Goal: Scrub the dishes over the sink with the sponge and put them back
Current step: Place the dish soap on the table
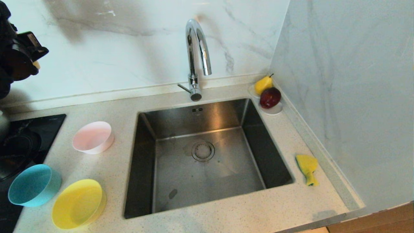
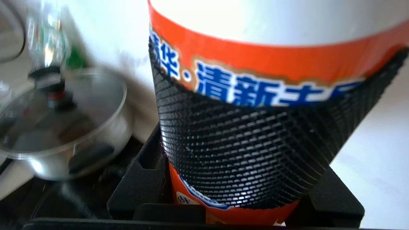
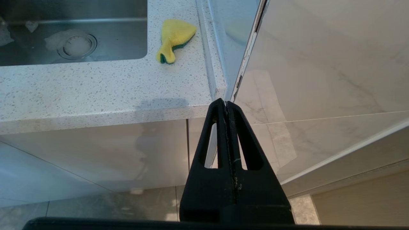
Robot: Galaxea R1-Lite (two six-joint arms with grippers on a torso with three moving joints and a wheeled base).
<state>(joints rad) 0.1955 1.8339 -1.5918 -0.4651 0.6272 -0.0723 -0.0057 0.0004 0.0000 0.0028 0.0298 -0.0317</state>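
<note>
Three dishes stand on the counter left of the sink (image 1: 200, 116): a pale pink bowl (image 1: 93, 137), a light blue bowl (image 1: 34, 185) and a yellow bowl (image 1: 78, 204). The sponge (image 1: 307, 168), yellow with a green layer and crumpled, lies on the counter right of the sink (image 3: 73, 19); the right wrist view shows the sponge (image 3: 174, 38) too. My left gripper (image 1: 22, 55) is raised at the far left, above the hob. My left gripper (image 2: 243, 143) is shut on a white bottle with an orange label (image 2: 271, 54). My right gripper (image 3: 226, 103) hangs shut and empty above the counter's front right corner.
A curved chrome tap (image 1: 196, 55) rises behind the sink. A pear (image 1: 263, 84) and a red apple (image 1: 270, 97) sit on a white saucer (image 1: 275, 111) at the back right. A black hob (image 1: 29, 139) with a glass-lidded pot (image 2: 60, 121) is at the left. A marble wall closes the right side.
</note>
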